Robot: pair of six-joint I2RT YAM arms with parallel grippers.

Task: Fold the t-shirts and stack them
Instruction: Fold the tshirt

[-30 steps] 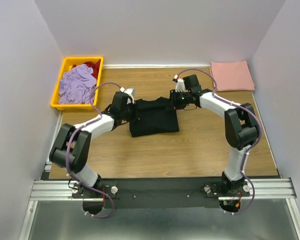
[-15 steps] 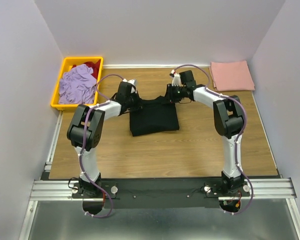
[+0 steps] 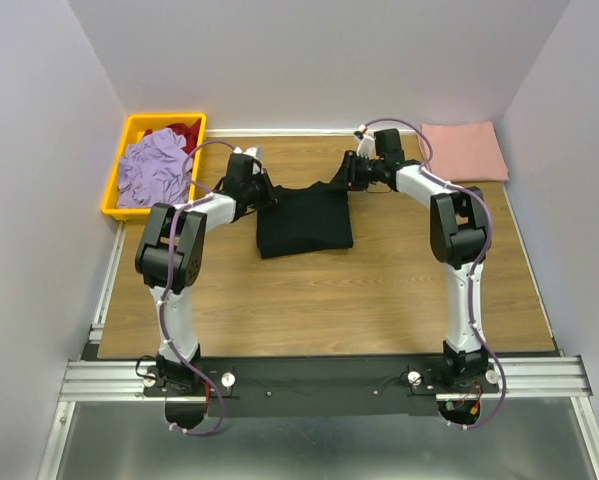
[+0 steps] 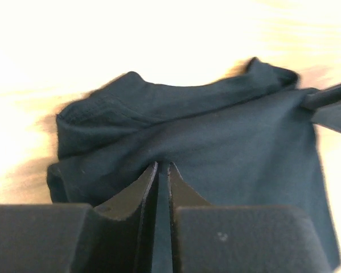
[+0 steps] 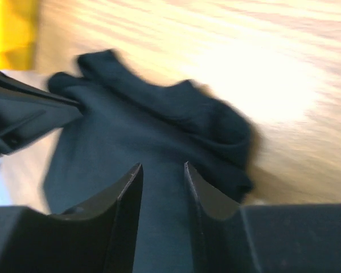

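The black t-shirt (image 3: 305, 222) lies partly folded on the middle of the wooden table. Its far edge is drawn out toward both grippers. My left gripper (image 3: 270, 196) is shut on the shirt's far left corner; in the left wrist view (image 4: 163, 165) a thin fold of black cloth (image 4: 216, 131) sits between the jaws. My right gripper (image 3: 345, 182) grips the far right corner; in the right wrist view (image 5: 162, 166) black cloth (image 5: 159, 119) fills the gap between its jaws. The salmon-pink t-shirt (image 3: 464, 151) lies folded at the far right corner.
A yellow bin (image 3: 121, 186) at the far left holds a lavender garment (image 3: 154, 168) and a red garment (image 3: 184, 131). White walls close in the table on the left, back and right.
Both grippers have moved toward the far side of the table. They drew the black t-shirt's far edge with them, and the shirt has slid slightly farther away.
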